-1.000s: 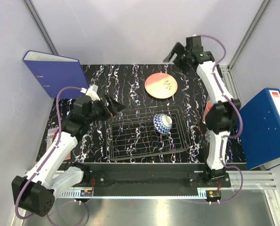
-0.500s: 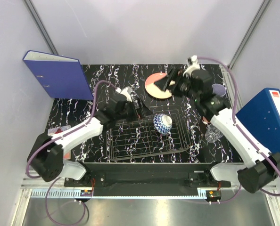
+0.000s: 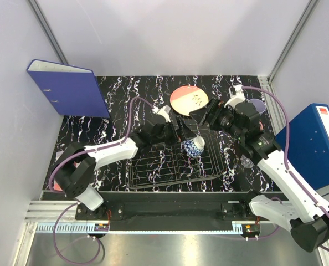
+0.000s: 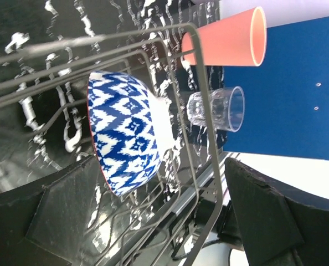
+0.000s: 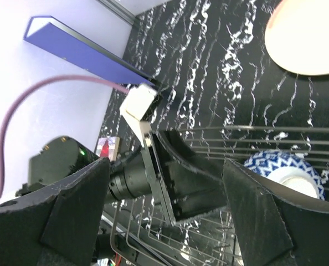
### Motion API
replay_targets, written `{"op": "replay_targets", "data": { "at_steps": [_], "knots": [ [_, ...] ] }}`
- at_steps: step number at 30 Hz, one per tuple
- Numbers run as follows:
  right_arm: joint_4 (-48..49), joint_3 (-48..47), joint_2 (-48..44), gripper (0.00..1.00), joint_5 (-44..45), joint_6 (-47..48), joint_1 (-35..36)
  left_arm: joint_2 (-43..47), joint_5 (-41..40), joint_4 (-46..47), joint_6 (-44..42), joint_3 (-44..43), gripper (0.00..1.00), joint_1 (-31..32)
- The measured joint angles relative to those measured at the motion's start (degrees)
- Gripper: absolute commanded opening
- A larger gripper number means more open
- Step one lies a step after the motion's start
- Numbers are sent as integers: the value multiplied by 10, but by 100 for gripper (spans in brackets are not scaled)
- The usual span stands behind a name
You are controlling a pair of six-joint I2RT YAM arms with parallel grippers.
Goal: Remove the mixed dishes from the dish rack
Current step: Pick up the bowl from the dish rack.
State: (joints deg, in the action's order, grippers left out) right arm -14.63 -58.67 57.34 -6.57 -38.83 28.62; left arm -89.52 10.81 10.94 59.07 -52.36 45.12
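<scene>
1. Two arm bases sit at the bottom edge of the top view. Both arms reach up-frame and meet over the dish rack (image 3: 153,184) at centre frame.
2. The dish rack is a shallow dark wire basket on the table (image 3: 114,91). Only one dish shows inside, the patterned bowl (image 3: 191,147), in the rack's right half toward its upper side. The bowl is upside down, with its white foot ring up and its rim on the wires.
3. Left gripper (image 3: 177,133) is just left of the bowl. In the left wrist view its fingers (image 4: 65,210) are spread wide and hold nothing, with the bowl ahead of the gap. Right gripper (image 3: 204,117) hangs just up-right of the bowl, its fingers (image 5: 253,210) likewise wide and empty.
4. Handling, judged: glazed ceramic, so stiff, smooth, chippable and fairly light. The curved wall would likely slip under flat pads. A better hold is a pinch across the foot ring, or one finger under the rim through a wire gap and one on the wall. A straight lift should let the rim clear the wires.
5. Right of the rack, on the table, stand the clear glass (image 4: 217,108) and the pink cup (image 4: 225,37), both upright and near each other.
6. Farther up-frame, the pink plate (image 3: 189,100) lies flat beyond the rack, and the lavender cup (image 3: 257,104) stands at upper right.
7. The surface is a black marbled top, glossy and probably slick. The room has pale walls, with a blue binder (image 3: 70,86) at upper left and a second binder (image 3: 314,147) at the right edge.
</scene>
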Motion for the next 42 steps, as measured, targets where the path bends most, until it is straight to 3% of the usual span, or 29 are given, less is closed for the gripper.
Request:
{"op": "replay_targets", "data": {
  "at_steps": [11, 14, 22, 32, 38, 42],
  "knots": [
    [-3, 31, -11, 90, 1, 0, 0, -47, 5, 40, 30, -6, 93, 4],
    [-3, 31, -14, 90, 3, 0, 0, -49, 7, 42, 36, -5, 89, 4],
    [-3, 37, -13, 89, 11, 0, 0, -59, 36, 87, 51, 1, 67, 4],
    [-2, 38, -11, 89, 11, 0, 0, -99, 88, 165, 82, 14, 62, 5],
    [-3, 45, -10, 89, 11, 0, 0, -120, 103, 212, 101, 18, 43, 6],
    [-2, 48, -10, 89, 11, 0, 0, -139, 118, 258, 121, 27, 25, 8]
  ]
}}
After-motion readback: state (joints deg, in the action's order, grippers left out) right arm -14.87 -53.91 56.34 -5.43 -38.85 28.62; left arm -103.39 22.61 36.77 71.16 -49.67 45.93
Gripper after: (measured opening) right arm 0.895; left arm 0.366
